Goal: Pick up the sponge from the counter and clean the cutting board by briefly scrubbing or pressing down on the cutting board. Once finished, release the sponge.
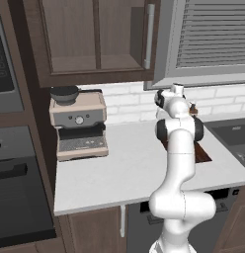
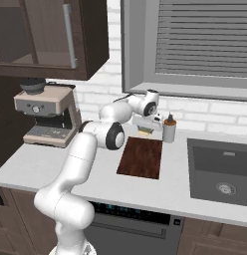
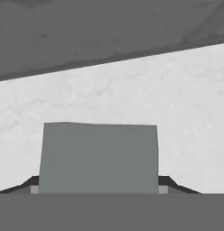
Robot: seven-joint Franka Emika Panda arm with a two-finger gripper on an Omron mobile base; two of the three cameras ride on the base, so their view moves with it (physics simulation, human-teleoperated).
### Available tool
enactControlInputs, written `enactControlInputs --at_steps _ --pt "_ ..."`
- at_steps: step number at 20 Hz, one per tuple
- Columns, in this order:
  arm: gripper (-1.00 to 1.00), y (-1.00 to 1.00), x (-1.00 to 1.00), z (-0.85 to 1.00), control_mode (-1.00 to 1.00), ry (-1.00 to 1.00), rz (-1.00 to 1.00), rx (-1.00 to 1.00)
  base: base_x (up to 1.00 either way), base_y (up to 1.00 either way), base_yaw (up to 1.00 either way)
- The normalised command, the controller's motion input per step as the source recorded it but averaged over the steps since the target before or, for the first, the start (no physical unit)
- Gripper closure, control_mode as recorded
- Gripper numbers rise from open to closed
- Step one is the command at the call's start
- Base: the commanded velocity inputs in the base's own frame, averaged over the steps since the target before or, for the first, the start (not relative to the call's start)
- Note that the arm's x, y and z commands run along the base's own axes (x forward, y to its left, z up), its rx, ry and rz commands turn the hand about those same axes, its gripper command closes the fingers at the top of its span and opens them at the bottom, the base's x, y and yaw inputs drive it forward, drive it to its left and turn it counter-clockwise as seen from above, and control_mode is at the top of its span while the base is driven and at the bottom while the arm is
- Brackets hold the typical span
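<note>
Directly under the pincer (image 2: 146,130) sits the sponge (image 3: 98,157), its grey-green top filling the space between the two fingertips (image 3: 164,181) in the hand view, with a tip showing at each side of the block. In the right base view a yellow strip of sponge (image 2: 145,132) peeks out beneath the hand, on the counter (image 2: 56,164) just behind the far edge of the board (image 2: 141,157). The jaws stand wide enough to straddle the sponge, but whether they already press its sides I cannot tell, since the tips are mostly cut off at the bottom of the picture. Judging by its look, the sponge should be light and soft, giving under a squeeze and unlikely to slip or break; the best hold seems to be across its two short sides, low enough to catch the firmer yellow layer, without crushing it flat. Just right of the pincer stands a small bottle (image 2: 169,130), close enough that a sideways swing might knock it. From the left base view the arm's own body covers the sponge and most of the board (image 1: 203,154), so contact cannot be checked there. Beyond the pincer the dark band in the hand view is too blurred to name.
</note>
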Motion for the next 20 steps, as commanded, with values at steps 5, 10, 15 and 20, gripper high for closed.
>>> enactControlInputs --at_steps 5,10,15,20 --pt "1.00 0.00 -0.50 -0.27 -1.00 0.00 -0.02 0.00 0.00 0.00 0.00" --pt "1.00 0.00 -0.57 -0.25 -1.00 -0.01 -0.01 0.00 0.00 0.00 0.00" --pt "1.00 0.00 -0.49 -0.15 -1.00 -0.09 -0.03 0.00 0.00 0.00 0.00" --pt "1.00 0.00 -0.38 0.00 -1.00 -0.15 -0.05 0.00 0.00 0.00 0.00"
